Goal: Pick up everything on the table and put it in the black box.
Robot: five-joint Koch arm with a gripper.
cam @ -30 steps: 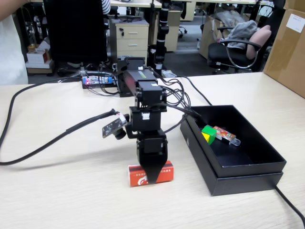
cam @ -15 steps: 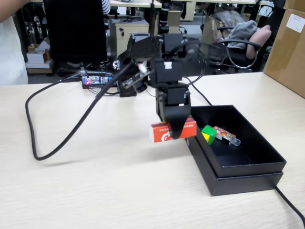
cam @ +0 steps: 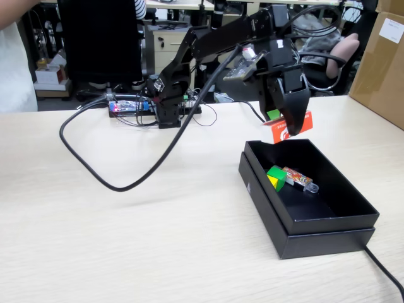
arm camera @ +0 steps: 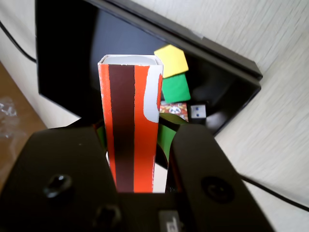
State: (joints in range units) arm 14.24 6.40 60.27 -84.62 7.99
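My gripper (cam: 287,129) is shut on the red packet (cam: 298,125) and holds it in the air above the far end of the black box (cam: 328,228). In the wrist view the packet (arm camera: 130,125), red with a dark stripe and white marks, stands between the two jaws of the gripper (arm camera: 135,137), over the box (arm camera: 67,63). A yellow and green block lies inside the box. In the fixed view it shows as green (cam: 276,172) and yellow (cam: 273,184).
A small orange-patterned gadget (cam: 300,178) with a clear tip lies in the box beside the block. A thick black cable (cam: 126,184) loops over the table at the left. Brown cartons (cam: 382,63) stand at the right edge. Another cable (cam: 386,273) runs off the box's near corner.
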